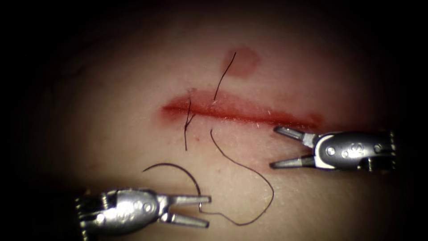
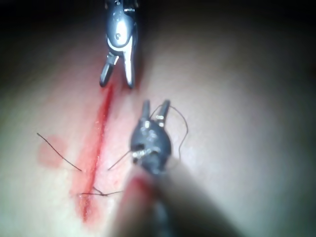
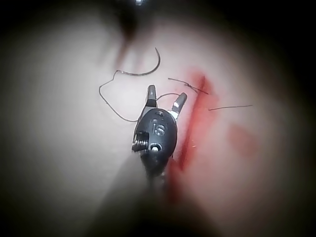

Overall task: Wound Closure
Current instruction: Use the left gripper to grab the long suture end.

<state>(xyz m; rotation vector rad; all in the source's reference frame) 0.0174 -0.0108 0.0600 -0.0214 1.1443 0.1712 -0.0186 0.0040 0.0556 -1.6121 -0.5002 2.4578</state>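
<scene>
The cut (image 1: 240, 114) runs across the tissue (image 1: 312, 67), red along its length. The curved needle (image 1: 178, 167) lies flat on the tissue on the near side of the cut, toward the left, not in the tissue. Its thread end rests by the upper jaw of my left tool (image 1: 206, 210), which stands open and holds nothing. The thread (image 1: 263, 178) loops from the needle up to the near edge of the cut; a tail (image 1: 225, 73) shows on the far side. My right tool (image 1: 273, 147) is open and empty near the cut's right end.
A tied stitch with short cut ends (image 1: 187, 122) crosses the cut near its left end. A patch of red fluid (image 1: 245, 60) stains the tissue beyond the cut. The needle (image 3: 145, 73) also lies ahead of my right tool (image 3: 167, 94).
</scene>
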